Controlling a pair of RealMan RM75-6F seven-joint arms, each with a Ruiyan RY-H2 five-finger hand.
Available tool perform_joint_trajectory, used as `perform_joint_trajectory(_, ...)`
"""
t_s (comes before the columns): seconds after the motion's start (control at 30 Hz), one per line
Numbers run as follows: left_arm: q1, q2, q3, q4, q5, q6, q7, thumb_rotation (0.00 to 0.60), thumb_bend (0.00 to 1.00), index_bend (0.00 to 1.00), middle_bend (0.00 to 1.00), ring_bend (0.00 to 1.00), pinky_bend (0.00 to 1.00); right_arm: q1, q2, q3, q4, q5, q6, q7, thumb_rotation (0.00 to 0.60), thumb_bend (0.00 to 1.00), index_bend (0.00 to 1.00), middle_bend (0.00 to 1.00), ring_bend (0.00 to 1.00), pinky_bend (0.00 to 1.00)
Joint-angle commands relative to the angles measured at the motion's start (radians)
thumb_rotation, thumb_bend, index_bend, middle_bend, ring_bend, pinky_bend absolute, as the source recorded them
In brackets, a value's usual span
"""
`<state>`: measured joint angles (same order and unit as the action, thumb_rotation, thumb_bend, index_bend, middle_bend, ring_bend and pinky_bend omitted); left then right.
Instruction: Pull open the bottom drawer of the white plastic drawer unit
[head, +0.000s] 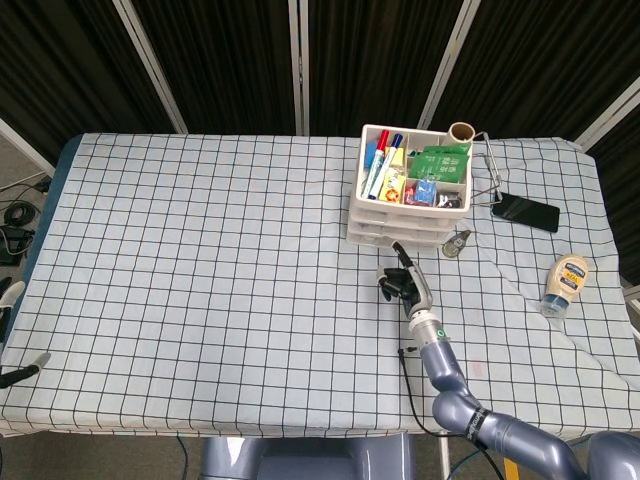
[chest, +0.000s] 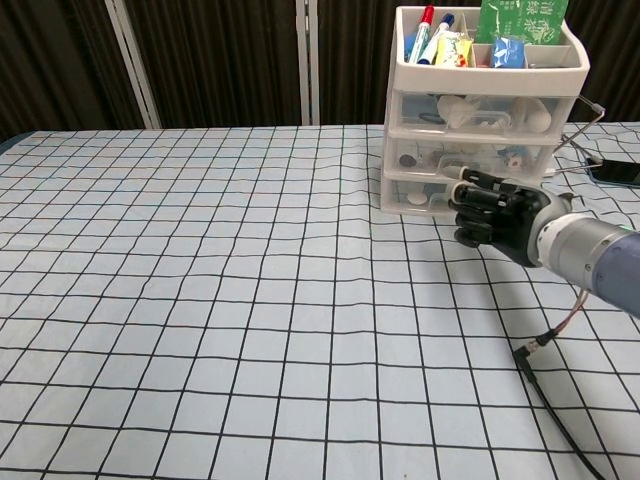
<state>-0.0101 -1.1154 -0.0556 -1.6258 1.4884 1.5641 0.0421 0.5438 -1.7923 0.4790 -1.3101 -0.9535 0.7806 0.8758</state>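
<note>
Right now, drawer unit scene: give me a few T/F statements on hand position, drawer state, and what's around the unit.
1. The right hand is at the front of the bottom drawer of the drawer unit. True.
2. The bottom drawer is pulled fully out. False: its front sits about level with the drawers above.
3. A black phone lies on the table to the right of the unit. True.
4. The mayonnaise bottle stands in the unit's top tray. False: it lies on the tablecloth, near the right edge.
5. The top tray is empty. False: it holds markers and green packets.
</note>
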Motion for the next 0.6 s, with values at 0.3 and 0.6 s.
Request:
perform_joint_trajectory(0.3, -0.001, 0.013, -0.002, -0.004, -0.016, -0.011, -0.022, 0.600, 0.01, 0.00, 0.00, 0.00, 0.00, 0.010, -0.012, 0.035, 0.052, 0.044, -0.019, -0.024, 0.600, 0.50, 0.17, 0.93, 0.97, 0.86)
perform_joint_trajectory(0.6, 0.001, 0.016, -0.001, -0.007, -0.013, -0.006, -0.027, 0.600, 0.01, 0.00, 0.00, 0.00, 0.00, 0.016, -0.026, 0.042, 0.068, 0.051, -0.036, -0.038, 0.600, 0.50, 0.17, 0.93, 0.97, 0.86)
